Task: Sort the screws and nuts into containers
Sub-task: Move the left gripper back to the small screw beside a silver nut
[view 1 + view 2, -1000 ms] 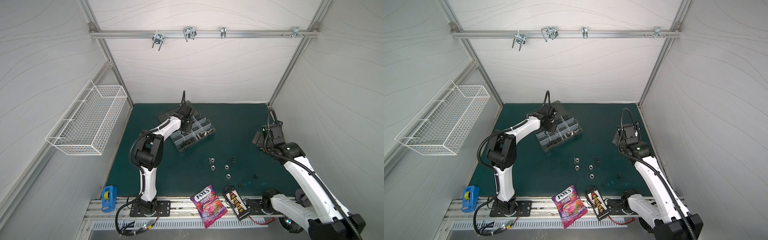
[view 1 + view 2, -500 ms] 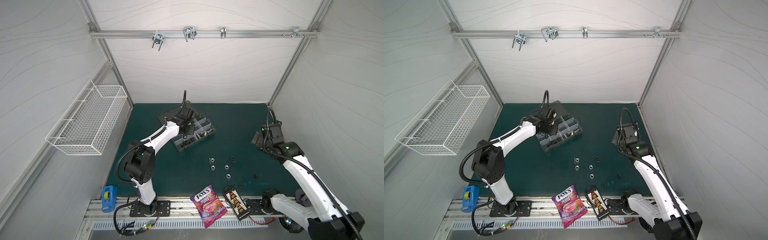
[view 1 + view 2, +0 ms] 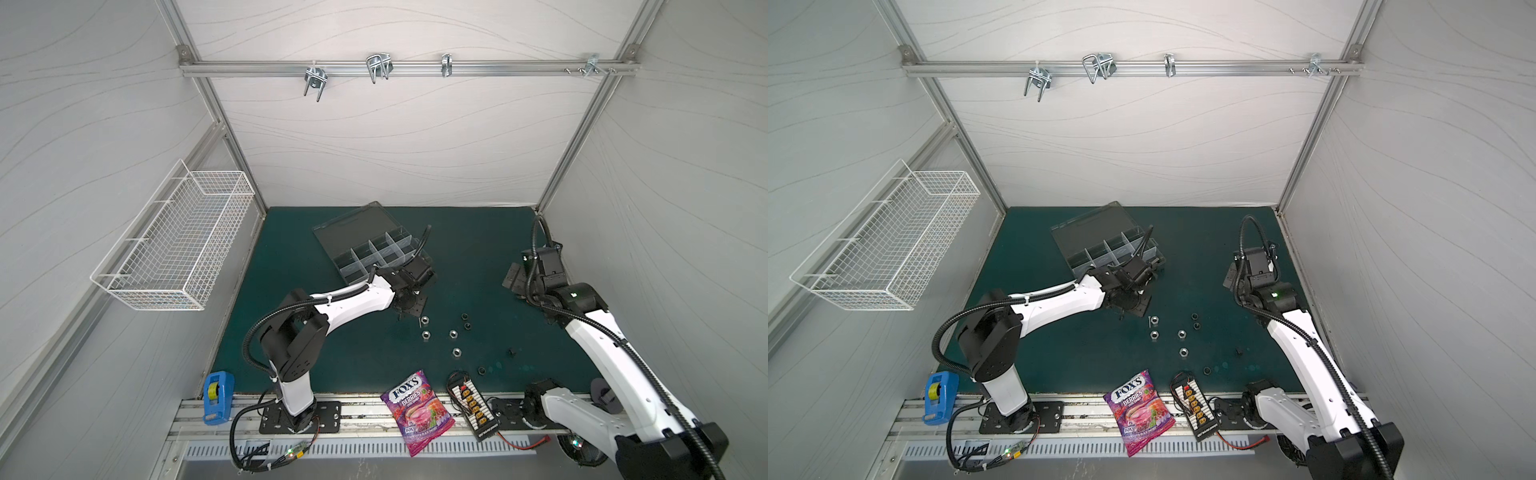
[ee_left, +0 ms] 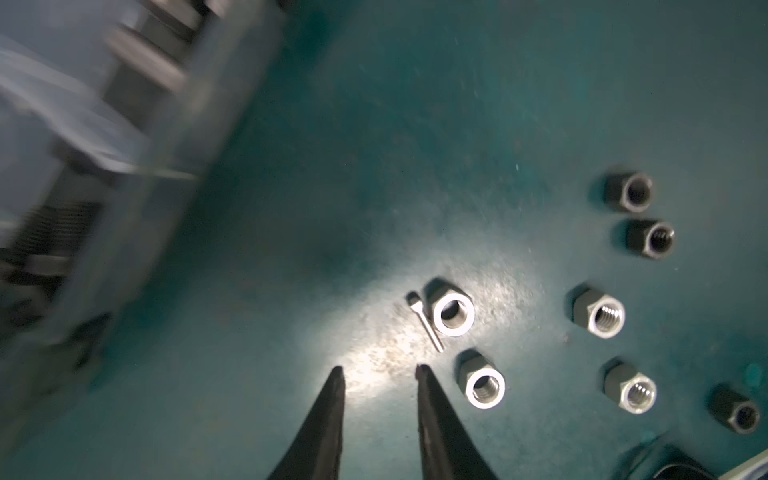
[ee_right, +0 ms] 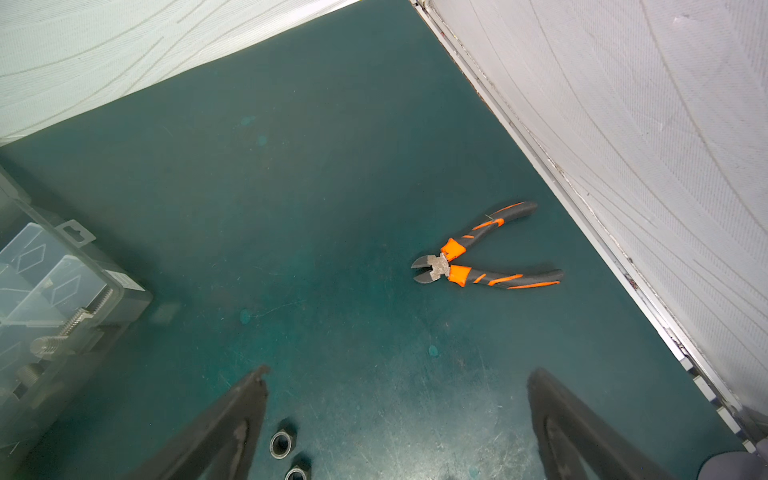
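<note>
The containers are compartments of a smoky-grey organizer box [image 3: 374, 249] [image 3: 1106, 249] with its lid laid back; bolts [image 5: 68, 328] lie in one. Silver nuts [image 3: 426, 335] [image 4: 484, 386] and black nuts [image 3: 465, 316] [image 4: 633, 192] are scattered on the green mat in front of it. A thin silver screw [image 4: 424, 321] lies against one silver nut [image 4: 453, 313]. My left gripper [image 3: 411, 309] [image 4: 379, 368] hangs just short of that screw, narrowly open and empty. My right gripper [image 3: 513, 278] [image 5: 399, 372] hovers wide open at the right, holding nothing.
Orange-handled cutters [image 5: 478, 257] lie near the right wall. A candy bag [image 3: 417, 409], a connector board [image 3: 473, 409] and a blue tape dispenser [image 3: 218, 395] sit along the front rail. A white wire basket [image 3: 178, 249] hangs on the left wall.
My left arm has swung from over the organizer box forward and right to the loose nuts, and its jaws have parted slightly. The right arm has stayed still.
</note>
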{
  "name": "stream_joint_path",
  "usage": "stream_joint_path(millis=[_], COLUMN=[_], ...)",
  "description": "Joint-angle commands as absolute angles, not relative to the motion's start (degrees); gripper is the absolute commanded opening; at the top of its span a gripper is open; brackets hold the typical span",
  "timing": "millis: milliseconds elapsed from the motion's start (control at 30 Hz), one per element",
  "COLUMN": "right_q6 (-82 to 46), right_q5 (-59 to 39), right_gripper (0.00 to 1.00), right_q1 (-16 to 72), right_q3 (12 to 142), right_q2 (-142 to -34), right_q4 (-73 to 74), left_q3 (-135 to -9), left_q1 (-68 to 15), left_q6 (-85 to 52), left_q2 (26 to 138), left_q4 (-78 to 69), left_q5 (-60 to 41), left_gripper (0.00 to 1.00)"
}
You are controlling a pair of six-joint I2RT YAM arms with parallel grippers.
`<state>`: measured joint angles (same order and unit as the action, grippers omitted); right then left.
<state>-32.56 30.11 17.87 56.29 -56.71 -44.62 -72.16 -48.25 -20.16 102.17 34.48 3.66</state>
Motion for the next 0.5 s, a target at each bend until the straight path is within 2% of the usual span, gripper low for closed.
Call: stream_joint_path(millis=[0,467], right_q6=[-32.80,-33.08], right_q5=[30.93,30.98], right_gripper=[0.99,0.99], right_q1=[17.57,17.58], right_q3=[55.68,55.46], right_q2=[-55.50,-55.93], right_q4=[-45.10,-44.78], left_q3=[-73.74,-73.48], left_q1=[-50.20,-52.37], left_q6=[-21.10,-20.92], left_q2=[104.70,108.89], left_q4=[34.35,33.66], left_q5=[4.23,2.07], left_gripper=[0.32,0.37])
